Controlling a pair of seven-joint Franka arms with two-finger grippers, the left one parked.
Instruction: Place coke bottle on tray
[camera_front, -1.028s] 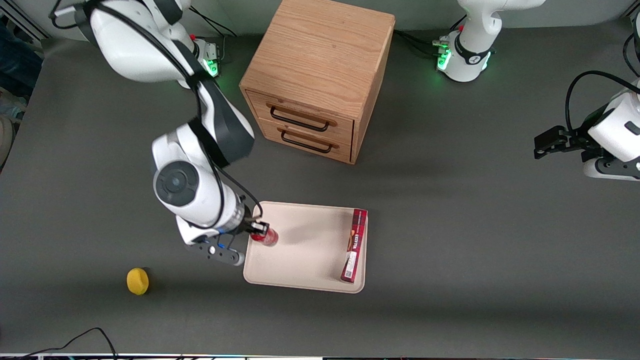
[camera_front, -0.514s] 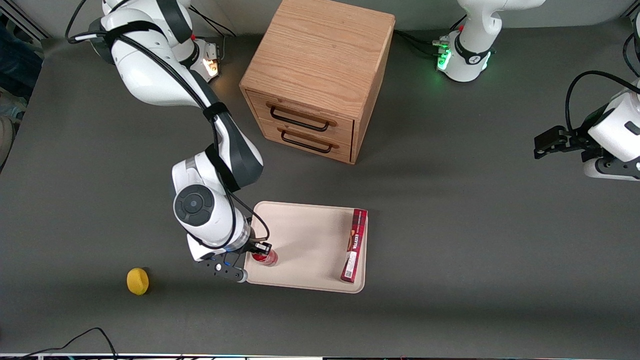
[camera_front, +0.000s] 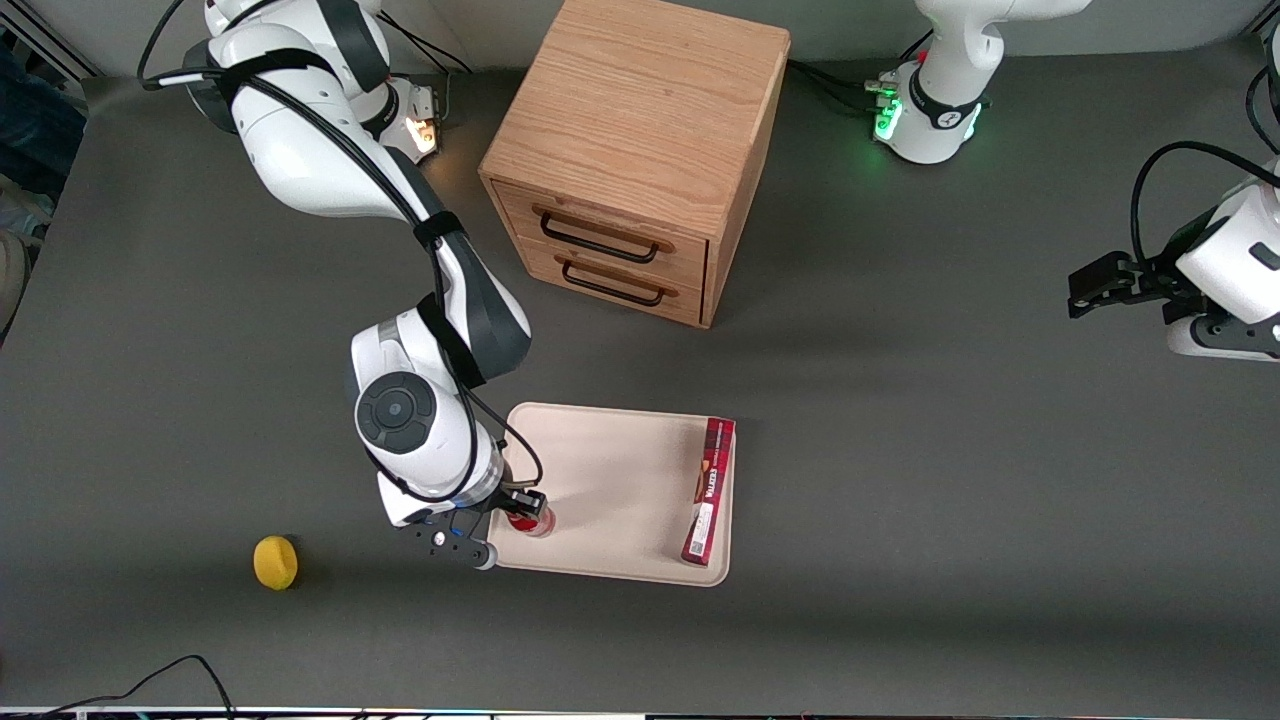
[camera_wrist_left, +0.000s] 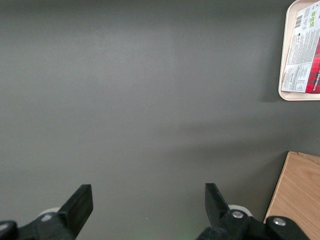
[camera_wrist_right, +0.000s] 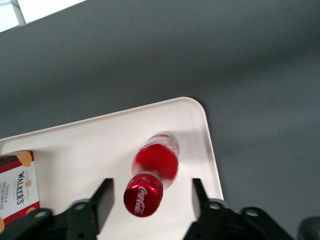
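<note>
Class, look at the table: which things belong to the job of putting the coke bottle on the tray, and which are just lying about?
Part of the job:
- coke bottle, standing on the tray
- tray
- gripper, open around the bottle's cap

Just lying about:
- biscuit box, on the tray's edge toward the parked arm
- wooden drawer cabinet
- yellow lemon, on the table

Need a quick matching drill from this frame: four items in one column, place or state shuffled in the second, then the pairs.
Items:
1. coke bottle
2. gripper
3. shortbread box
4. lemon

Places/states:
A. on the bare table, toward the working arm's end
B. upright on the tray, near its corner
C. open, fingers either side of the red cap
D. on the tray along the edge toward the parked arm

Pairs: 1-B, 2-C, 3-D, 4-A
</note>
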